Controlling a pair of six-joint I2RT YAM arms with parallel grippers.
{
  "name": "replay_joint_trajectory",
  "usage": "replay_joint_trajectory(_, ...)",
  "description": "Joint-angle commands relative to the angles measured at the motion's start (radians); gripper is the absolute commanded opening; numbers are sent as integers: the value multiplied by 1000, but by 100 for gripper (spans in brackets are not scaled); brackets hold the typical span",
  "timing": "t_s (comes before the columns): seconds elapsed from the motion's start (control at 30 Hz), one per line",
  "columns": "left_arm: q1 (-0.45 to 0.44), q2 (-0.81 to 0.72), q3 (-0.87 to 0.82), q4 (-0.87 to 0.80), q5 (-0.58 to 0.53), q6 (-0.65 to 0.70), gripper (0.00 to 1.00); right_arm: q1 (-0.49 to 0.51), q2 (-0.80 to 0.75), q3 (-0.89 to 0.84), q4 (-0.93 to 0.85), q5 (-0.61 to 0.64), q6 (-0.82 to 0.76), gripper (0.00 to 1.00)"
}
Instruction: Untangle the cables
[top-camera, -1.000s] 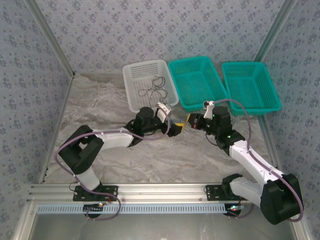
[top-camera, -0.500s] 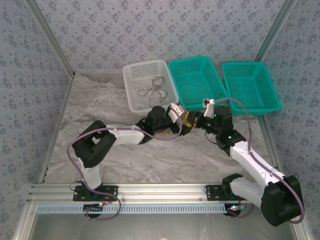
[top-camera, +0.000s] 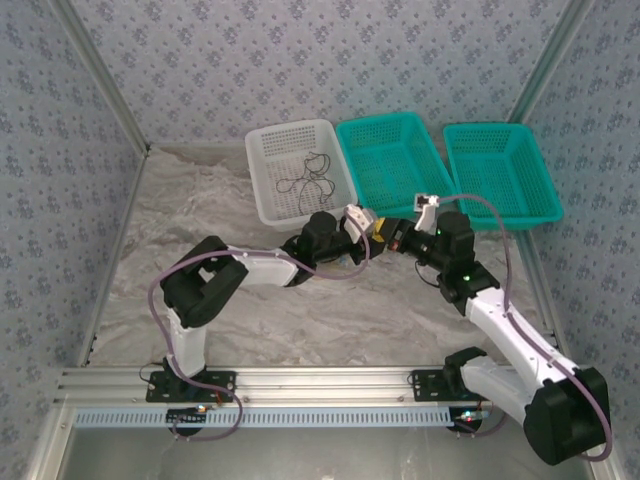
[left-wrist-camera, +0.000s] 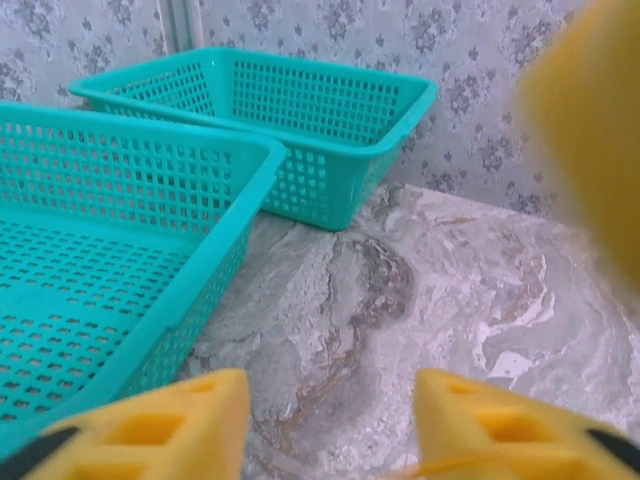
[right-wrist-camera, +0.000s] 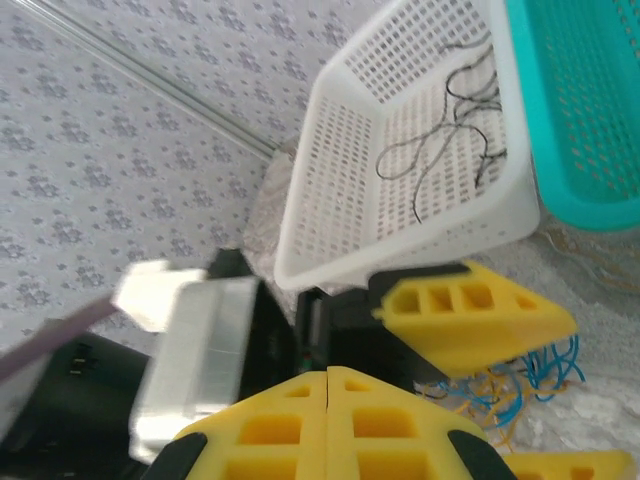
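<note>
The yellow and blue cables (right-wrist-camera: 530, 375) are seen on the table (left-wrist-camera: 450, 260) between the fingers (right-wrist-camera: 470, 315) of the left tool (left-wrist-camera: 330, 425) (held apart); the right tool (right-wrist-camera: 328, 385), just beside, is closed.

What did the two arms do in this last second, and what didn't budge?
The left arm stretched rightward, bringing the left gripper close to the right gripper; its open jaws now straddle the blue and yellow cables. The right gripper barely shifted and stayed shut. The white basket, its black cable and both teal baskets stayed put.
</note>
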Motion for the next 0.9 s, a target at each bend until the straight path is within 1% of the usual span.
replay_joint_trajectory(0.0, -3, 42, -46, 9, -18, -28, 41, -18, -43, 56, 38, 5, -15, 0)
replay_joint_trajectory(0.1, 2, 42, -80, 14, -41, -43, 38, -57, -65, 56, 39, 12, -12, 0)
replay_joint_trajectory(0.3, 5, 38, -125, -13, -60, -56, 38, -115, -100, 75, 36, -9, -17, 0)
replay_joint_trajectory(0.43, 10, 40, -140, -15, -60, -70, 31, -126, -107, 88, 26, -10, -27, 0)
replay_joint_trajectory(0.6, 12, 34, -146, -49, -82, -65, 30, -138, -115, 92, 26, -2, -32, 0)
replay_joint_trajectory(0.77, 15, 15, -171, -78, -118, -53, 22, -169, -138, 129, -12, -2, -76, 0)
replay_joint_trajectory(0.83, 16, 13, -185, -84, -132, -57, 22, -186, -152, 149, -31, 0, -95, 0)
replay_joint_trajectory(0.87, 16, 12, -195, -83, -145, -60, 25, -196, -161, 159, -40, 1, -105, 0)
